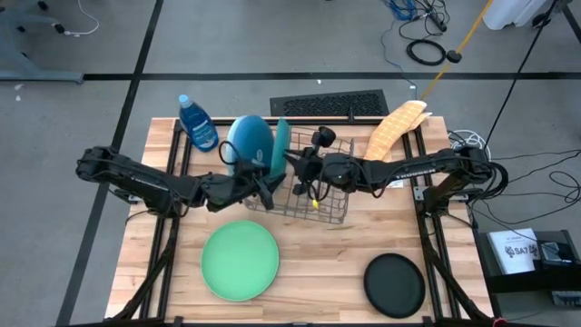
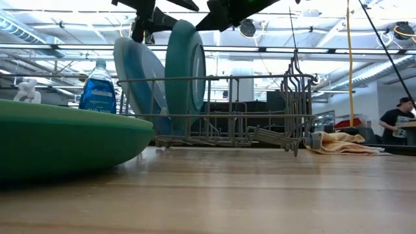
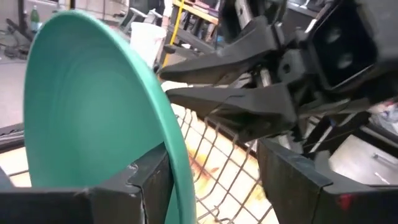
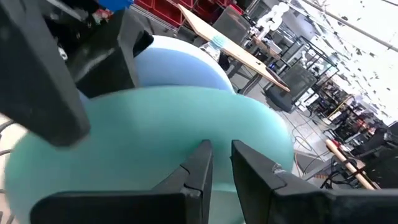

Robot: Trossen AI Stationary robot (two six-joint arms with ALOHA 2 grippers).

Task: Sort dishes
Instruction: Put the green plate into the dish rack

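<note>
Teal plate (image 3: 93, 99) upright in rack (image 1: 322, 195), between left tool's (image 3: 211, 180) fingers.

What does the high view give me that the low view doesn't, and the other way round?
High only: the black plate on the table's near right, and both grippers, left and right, meeting over the rack. Low only: a person in the room behind. Both: the green plate lying flat, the teal plate and a blue plate upright in the rack, the soap bottle, the yellow cloth.
</note>
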